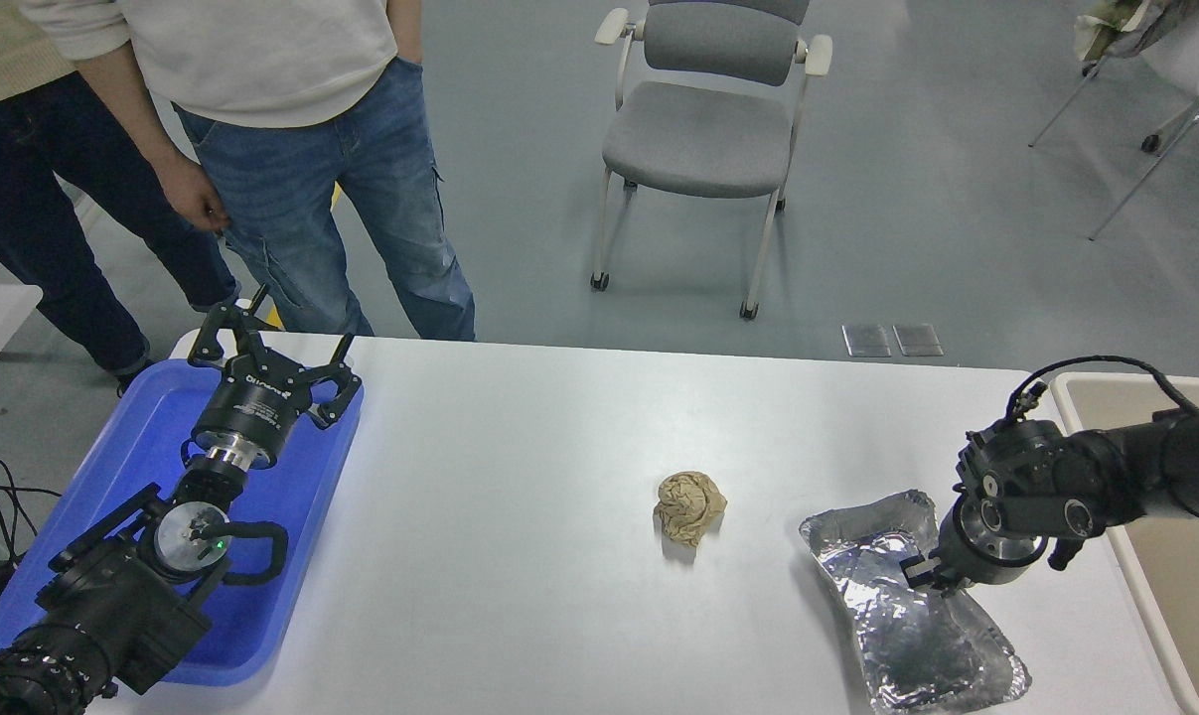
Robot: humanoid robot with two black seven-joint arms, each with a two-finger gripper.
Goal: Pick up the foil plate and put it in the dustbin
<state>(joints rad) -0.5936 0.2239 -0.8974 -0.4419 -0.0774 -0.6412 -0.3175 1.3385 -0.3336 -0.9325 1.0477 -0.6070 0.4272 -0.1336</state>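
Observation:
The foil plate is a shiny crinkled silver tray lying on the white table at the lower right, with its long side running towards the front edge. My right gripper points down at the plate's right rim and is shut on it, with the arm coming in from the right edge. The dustbin is a beige bin with a pale rim standing just off the table's right edge, behind the right arm. My left gripper is open and parked over the blue tray at the lower left.
A crumpled tan paper ball lies mid-table, left of the foil plate. A blue plastic tray sits under the left arm. Two people stand at the far left side. A grey chair stands beyond the table.

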